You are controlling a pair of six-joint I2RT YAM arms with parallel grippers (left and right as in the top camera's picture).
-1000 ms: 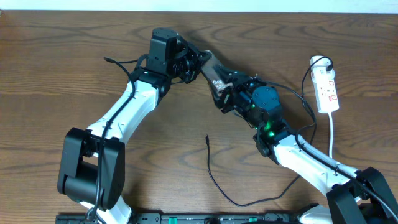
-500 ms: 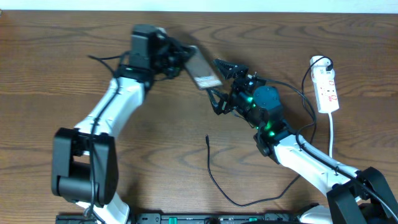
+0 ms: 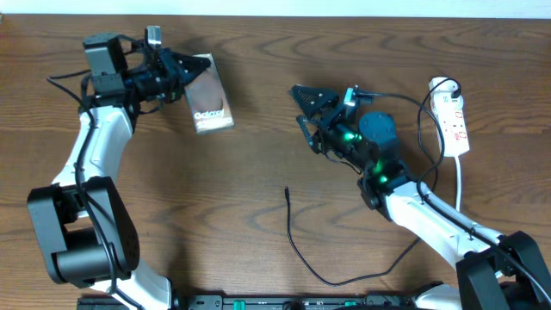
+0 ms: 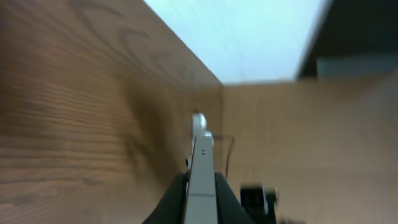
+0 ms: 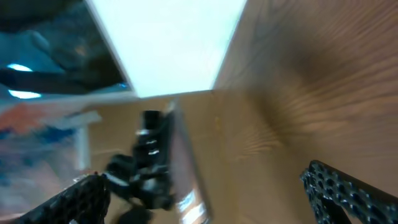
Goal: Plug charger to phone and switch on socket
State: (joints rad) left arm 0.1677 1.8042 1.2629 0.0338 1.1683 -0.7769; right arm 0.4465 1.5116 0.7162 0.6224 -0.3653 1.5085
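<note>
My left gripper (image 3: 183, 79) is shut on one end of the phone (image 3: 209, 105), a brown slab with white "Galaxy" lettering, held above the table at the far left. In the left wrist view the phone (image 4: 202, 162) shows edge-on between the fingers (image 4: 202, 190). My right gripper (image 3: 304, 112) is open and empty near the table's middle, well right of the phone; its wrist view (image 5: 211, 199) shows the phone (image 5: 186, 168) blurred ahead. The charger cable (image 3: 297, 250) lies loose on the table, with its plug tip (image 3: 287, 191) below the right gripper. The socket (image 3: 453, 122) lies at the far right.
The socket's thick white cord (image 3: 459, 185) runs down the right side of the wooden table (image 3: 215, 207). The right arm's black cables (image 3: 422, 185) loop beside the socket. The table's pale far edge (image 3: 344, 7) runs along the top.
My left arm has swung far to the left, carrying the phone away from my right gripper. The right gripper has opened and stayed near the middle.
</note>
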